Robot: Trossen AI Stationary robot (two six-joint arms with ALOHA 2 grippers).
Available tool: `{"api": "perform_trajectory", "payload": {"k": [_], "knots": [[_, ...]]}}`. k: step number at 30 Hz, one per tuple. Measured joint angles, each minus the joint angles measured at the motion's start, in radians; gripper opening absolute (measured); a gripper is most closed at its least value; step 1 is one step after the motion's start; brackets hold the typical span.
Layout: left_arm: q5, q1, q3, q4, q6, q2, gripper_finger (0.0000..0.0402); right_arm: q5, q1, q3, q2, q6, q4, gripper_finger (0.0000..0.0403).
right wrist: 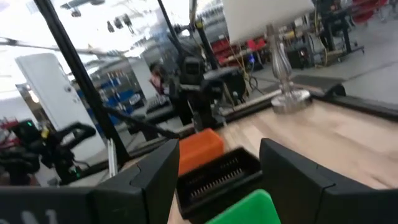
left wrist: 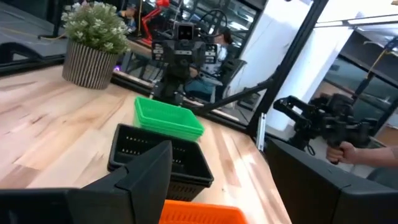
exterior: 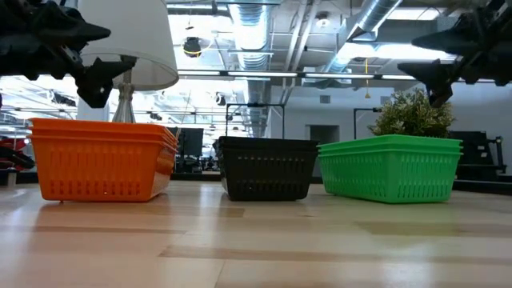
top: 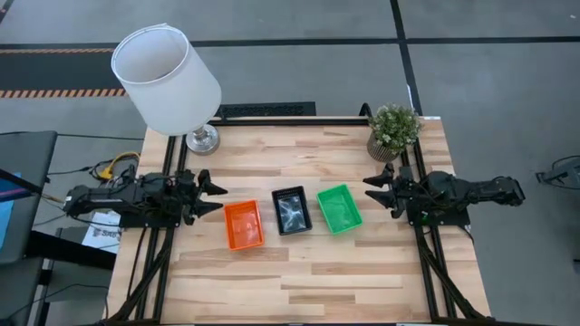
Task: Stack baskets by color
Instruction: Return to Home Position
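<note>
Three basket piles stand in a row mid-table, each with its bottom on the wood: orange [top: 244,225] at the left, black [top: 292,210] in the middle, green [top: 339,208] at the right. In the low view the orange pile [exterior: 100,160] and the green pile [exterior: 392,166] show nested rims; the black one [exterior: 266,168] stands between them. My left gripper [top: 220,198] hovers open, level, just left of the orange pile. My right gripper [top: 370,190] hovers open, level, just right of the green pile. Nothing is between either pair of fingers.
A white-shaded lamp [top: 168,77] stands at the far left corner and a potted plant [top: 394,129] at the far right. Bare wood lies along the near half of the table [top: 299,290]. A person's hand [left wrist: 348,152] shows beyond the table.
</note>
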Motion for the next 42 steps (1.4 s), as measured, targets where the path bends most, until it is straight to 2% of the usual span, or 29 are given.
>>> {"api": "perform_trajectory", "payload": {"k": [7, 15, 23, 42], "knots": [[-0.053, -0.018, -0.001, -0.007, 0.001, 0.002, 0.0251, -0.001, 0.0, 0.0, 0.0, -0.001, -0.101, 0.0243], [-0.053, -0.018, -0.001, -0.008, -0.01, 0.002, 0.0251, -0.002, -0.001, 0.0, 0.0, -0.042, -0.11, 0.0243], [-0.053, -0.018, -0.002, -0.009, -0.105, 0.002, 0.0251, -0.002, -0.001, 0.0, 0.0, -0.044, -0.111, 0.0243], [-0.053, -0.018, -0.002, -0.009, -0.109, 0.002, 0.0251, -0.001, -0.001, -0.001, 0.0, -0.044, -0.114, 0.0244]]}}
